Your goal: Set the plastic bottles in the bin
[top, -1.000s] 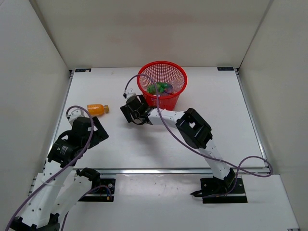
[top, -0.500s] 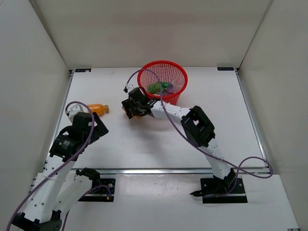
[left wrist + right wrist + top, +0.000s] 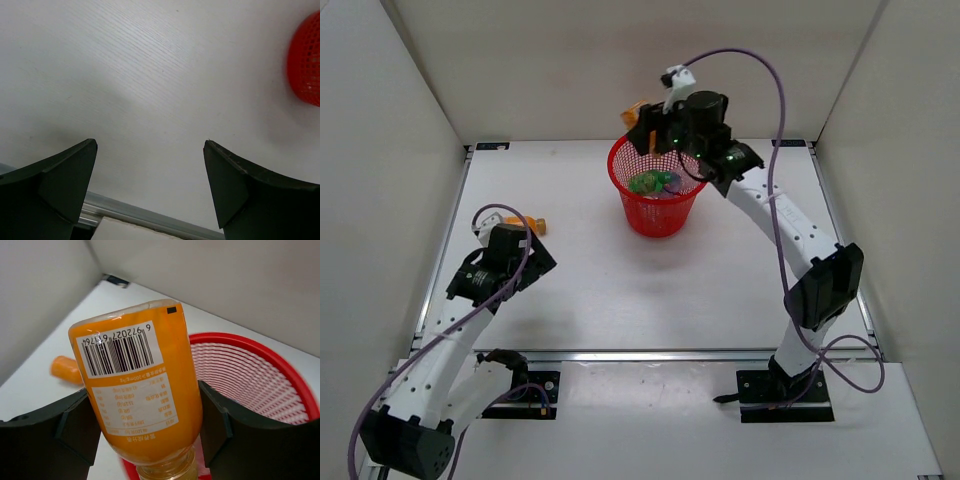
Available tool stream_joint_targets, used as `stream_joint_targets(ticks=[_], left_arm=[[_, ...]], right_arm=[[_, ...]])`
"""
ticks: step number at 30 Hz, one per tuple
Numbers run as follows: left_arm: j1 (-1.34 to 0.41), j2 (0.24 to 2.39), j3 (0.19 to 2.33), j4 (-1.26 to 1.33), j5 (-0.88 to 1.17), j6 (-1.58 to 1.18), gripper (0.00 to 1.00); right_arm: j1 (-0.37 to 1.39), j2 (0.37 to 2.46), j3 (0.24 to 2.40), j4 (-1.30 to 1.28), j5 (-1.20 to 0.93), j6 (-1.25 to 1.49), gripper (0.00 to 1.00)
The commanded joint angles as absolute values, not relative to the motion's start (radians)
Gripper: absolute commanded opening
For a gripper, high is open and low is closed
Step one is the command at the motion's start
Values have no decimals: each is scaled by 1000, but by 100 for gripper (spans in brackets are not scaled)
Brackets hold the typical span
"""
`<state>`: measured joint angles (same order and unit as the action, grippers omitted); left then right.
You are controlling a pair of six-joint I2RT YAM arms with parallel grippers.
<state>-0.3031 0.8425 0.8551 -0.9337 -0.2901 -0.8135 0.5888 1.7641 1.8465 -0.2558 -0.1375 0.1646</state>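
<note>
Here the right gripper pinches a smooth, labelled orange bottle above the far rim of the round red mesh bin; the left gripper holds its fingers spread over the white table.

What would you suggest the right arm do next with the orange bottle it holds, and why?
Probably nudge it further over the red bin before releasing: the right gripper grips the orange bottle neck down, seemingly above the rim rather than the middle.

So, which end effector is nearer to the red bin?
Right. The right end effector is above the far rim of the bin; the left end effector is well to its left.
</note>
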Motion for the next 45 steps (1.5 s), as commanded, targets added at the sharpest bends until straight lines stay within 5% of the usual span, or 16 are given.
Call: stream_joint_targets(ticks=[1,12,26,36,45], left_arm=[[-270,880,822,-856,-265,-874,98],[-154,1048,836,-634,-290,-983,98],[-55,1474,1066,-560,-515,-1192,99],[26,1695,1147,-586,-514,-1313,98],[37,1853,1221,-581,-439,-1339,98]], right_arm=[[516,1793,1793,-304,-130,157,33],[422,1720,1717,-354,-172,109,99],[312,1353,1462,-390,-107,89,99],[11,1094,1273,-434,-31,141,99],[-41,1020,1236,-551,127,112,99]])
